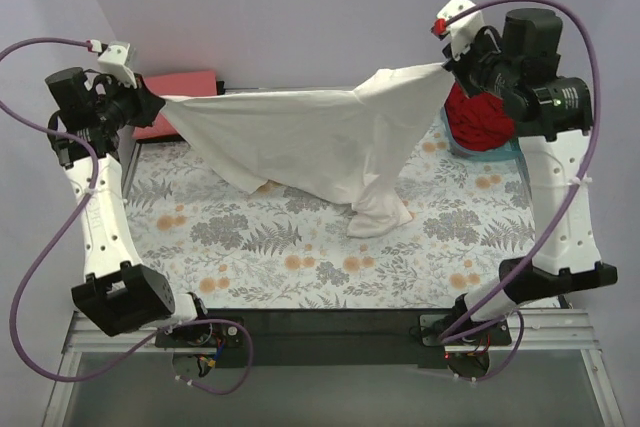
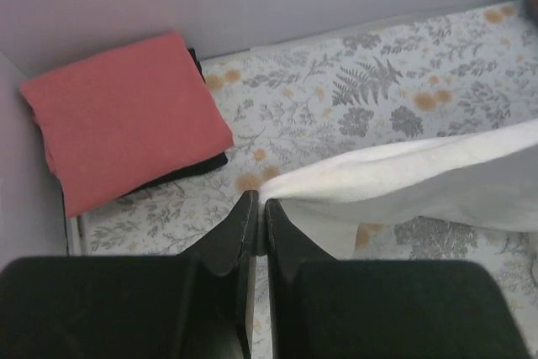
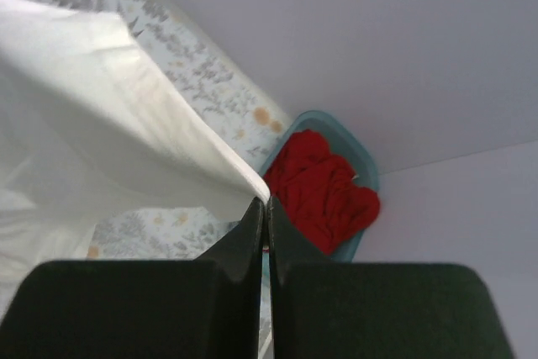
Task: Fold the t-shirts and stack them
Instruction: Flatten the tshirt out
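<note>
You are looking at views in which no text, label, brand, number or sign is showing clearly enough to read. Nothing legible is appearing on the white t-shirt [image 1: 300,137], the coral-pink t-shirt [image 2: 126,115], the red t-shirt [image 3: 324,195], the teal tub [image 3: 360,154] or the floral table cloth [image 1: 260,247].
</note>
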Robot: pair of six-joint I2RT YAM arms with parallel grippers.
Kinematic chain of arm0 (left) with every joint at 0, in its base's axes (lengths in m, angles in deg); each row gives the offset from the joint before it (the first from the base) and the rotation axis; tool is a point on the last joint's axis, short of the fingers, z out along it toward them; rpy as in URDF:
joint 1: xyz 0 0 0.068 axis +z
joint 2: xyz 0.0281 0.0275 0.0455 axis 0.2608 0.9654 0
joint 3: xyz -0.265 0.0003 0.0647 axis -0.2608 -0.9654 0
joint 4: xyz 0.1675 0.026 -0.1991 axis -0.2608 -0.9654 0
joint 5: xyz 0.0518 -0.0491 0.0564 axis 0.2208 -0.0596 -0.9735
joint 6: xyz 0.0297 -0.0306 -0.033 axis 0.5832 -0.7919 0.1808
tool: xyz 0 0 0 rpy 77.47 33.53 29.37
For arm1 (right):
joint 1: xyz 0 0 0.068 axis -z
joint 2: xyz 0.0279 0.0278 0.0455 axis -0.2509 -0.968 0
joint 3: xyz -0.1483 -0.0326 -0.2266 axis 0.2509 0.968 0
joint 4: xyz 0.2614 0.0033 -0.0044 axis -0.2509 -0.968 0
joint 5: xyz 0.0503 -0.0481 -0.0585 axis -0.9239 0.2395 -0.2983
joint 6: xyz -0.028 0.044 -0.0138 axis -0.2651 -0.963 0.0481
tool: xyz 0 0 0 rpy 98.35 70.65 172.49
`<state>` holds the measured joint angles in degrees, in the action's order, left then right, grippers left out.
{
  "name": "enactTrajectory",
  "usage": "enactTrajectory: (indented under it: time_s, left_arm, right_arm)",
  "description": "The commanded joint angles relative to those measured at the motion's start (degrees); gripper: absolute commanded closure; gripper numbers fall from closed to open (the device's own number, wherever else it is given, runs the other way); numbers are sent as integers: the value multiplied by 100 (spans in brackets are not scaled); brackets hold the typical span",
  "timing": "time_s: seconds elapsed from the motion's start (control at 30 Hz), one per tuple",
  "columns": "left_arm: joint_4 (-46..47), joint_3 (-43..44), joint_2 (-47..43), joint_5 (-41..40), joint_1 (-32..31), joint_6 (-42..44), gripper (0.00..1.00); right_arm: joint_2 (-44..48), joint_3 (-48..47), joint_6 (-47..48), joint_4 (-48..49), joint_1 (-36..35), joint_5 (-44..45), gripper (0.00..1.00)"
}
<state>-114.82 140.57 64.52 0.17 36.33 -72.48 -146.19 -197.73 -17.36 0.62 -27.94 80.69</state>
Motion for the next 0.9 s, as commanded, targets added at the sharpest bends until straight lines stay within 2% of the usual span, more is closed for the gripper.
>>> enactTrajectory:
  time_s: [0.0,0.2,0.47,0.67,0.77,0.87]
  left_arm:
    - [776,340,-609,-180,23,-670,100]
    - [1435,534,-1628,-899,23,-1207,100]
    - [2052,718,-3095,-1657,23,-1243,100]
    - [1806,1517,-3203,-2543,6,-795,100]
    - [1525,1728,-3028,-2712,-91,-566,100]
    - [1314,1546,-2957,-2599,-117,-399,100]
  right_arm:
    - [512,-255,-155,1402,14,902,99]
    - [1505,-282,-42,2641,14,1449,99]
    - [2824,-360,371,3855,23,1609,99]
    - [3290,-353,723,4382,329,1346,99]
    - [3282,-168,1012,4532,444,1152,99]
    - [3159,183,1127,4576,444,1064,99]
